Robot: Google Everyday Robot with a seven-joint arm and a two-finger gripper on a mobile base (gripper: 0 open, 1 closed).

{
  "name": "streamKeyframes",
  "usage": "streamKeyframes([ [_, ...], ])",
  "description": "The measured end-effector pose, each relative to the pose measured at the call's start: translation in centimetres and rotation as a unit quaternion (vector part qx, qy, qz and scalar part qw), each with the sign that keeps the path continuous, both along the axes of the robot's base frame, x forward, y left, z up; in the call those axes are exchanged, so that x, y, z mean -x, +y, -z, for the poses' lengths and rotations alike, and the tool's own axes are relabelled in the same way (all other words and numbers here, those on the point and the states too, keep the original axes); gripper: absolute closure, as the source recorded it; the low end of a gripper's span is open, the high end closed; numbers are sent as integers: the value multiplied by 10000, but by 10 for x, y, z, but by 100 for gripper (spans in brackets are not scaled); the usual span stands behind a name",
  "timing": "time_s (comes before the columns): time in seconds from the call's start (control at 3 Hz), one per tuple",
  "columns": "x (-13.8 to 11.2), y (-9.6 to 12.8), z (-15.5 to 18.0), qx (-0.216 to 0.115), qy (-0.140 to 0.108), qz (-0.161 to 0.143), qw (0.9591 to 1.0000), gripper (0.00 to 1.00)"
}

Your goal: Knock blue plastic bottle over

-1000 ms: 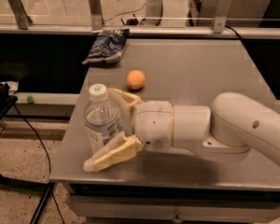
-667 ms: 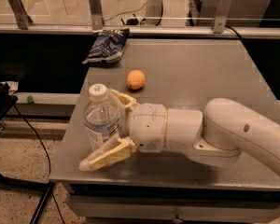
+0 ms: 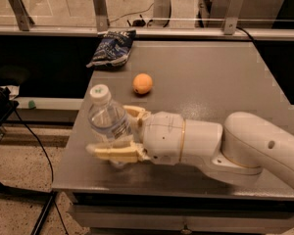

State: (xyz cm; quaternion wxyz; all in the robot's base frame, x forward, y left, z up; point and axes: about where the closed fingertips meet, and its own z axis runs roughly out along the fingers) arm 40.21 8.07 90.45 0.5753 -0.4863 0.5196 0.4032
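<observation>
Camera view, single. Set high at the near side of the table (image 3: pixel 210 77) and tilted down across it toward the far glass railing (image 3: pixel 186 23). Close range: most of the frame is taken by the tabletop. The gripper (image 3: pixel 112 133) is seen at lower left, fingers spread. The arm (image 3: pixel 255 151) is seen entering from the lower right.

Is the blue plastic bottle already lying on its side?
No, the blue plastic bottle stands cap-up within the open tool, front-left on the table.
</observation>
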Motion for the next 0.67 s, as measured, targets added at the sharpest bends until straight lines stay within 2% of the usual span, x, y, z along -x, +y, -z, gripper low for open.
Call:
streamKeyframes([
  [0.33, 5, -13, -21, -41, -3, 58, 10000, 72],
  [0.67, -1, -16, -61, 472, -291, 56, 9984, 96],
])
